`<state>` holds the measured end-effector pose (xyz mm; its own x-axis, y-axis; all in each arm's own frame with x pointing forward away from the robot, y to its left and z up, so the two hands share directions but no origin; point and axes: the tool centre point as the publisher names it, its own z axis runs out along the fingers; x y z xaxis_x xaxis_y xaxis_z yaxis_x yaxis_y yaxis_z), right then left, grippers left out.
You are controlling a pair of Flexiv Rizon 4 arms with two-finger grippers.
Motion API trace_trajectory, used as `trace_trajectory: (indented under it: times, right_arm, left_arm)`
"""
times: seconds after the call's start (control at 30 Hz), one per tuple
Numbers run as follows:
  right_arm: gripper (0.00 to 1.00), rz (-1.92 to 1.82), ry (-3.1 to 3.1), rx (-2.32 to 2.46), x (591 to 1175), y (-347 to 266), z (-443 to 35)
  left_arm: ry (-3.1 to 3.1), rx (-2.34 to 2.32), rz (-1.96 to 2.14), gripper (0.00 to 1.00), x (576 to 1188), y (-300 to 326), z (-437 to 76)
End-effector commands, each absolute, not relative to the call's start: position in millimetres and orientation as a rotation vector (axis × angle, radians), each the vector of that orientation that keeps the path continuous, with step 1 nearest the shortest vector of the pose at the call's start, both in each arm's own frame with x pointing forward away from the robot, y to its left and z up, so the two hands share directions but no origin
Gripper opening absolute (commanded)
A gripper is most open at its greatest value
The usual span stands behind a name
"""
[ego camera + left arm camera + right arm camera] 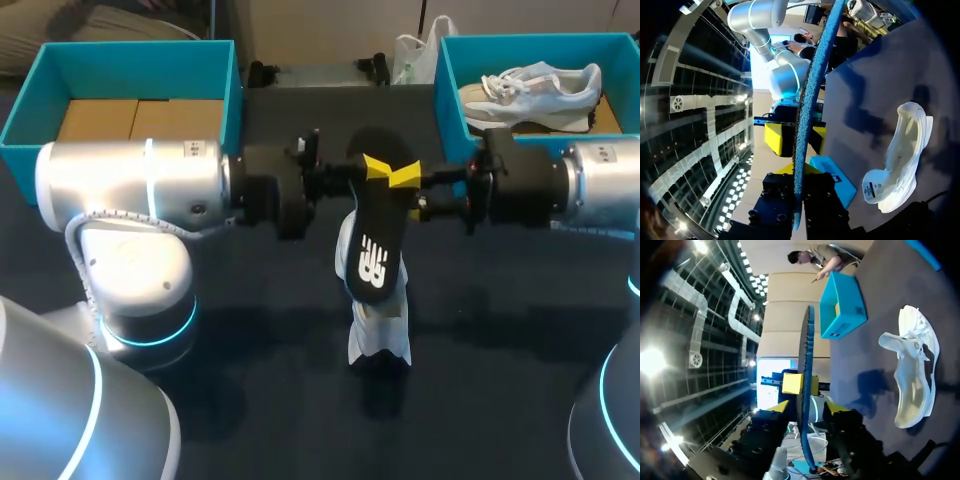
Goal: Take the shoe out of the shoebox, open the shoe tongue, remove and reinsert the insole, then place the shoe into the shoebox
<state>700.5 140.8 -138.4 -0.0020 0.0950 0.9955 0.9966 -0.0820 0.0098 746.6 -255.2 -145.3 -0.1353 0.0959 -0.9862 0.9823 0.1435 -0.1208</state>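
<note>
Head view: the left arm's fingers and the right arm's fingers, both yellow-tipped, meet from opposite sides above a white low-top shoe lying on the dark desk. Both pairs are clamped on the upper end of a black foam insole with a white logo, which hangs upright over the shoe. Both wrist views show the insole edge-on, blue along its rim, pinched between each pair of fingers and held clear of the shoe. Behind the shoe to its left stands a teal shoebox with brown cardboard inside. Behind the shoe to its right, a second teal shoebox holds a pale grey-and-white sneaker.
</note>
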Motion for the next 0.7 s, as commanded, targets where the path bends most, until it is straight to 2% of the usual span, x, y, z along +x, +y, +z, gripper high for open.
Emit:
trace_trajectory:
  times: [0.03, 0.7]
  right_arm:
    - [1.00, -1.253, -1.252, -1.361, 681.9, 114.0, -132.8]
    - [1.00, -1.220, -1.348, -1.350, 670.3, 56.1, -141.3]
  left_arm:
    - [1.449, 1.128, -1.161, 0.00, 742.5, -245.6, -150.5]
    - [1.360, 1.102, -1.296, 0.00, 720.0, -230.3, -176.3]
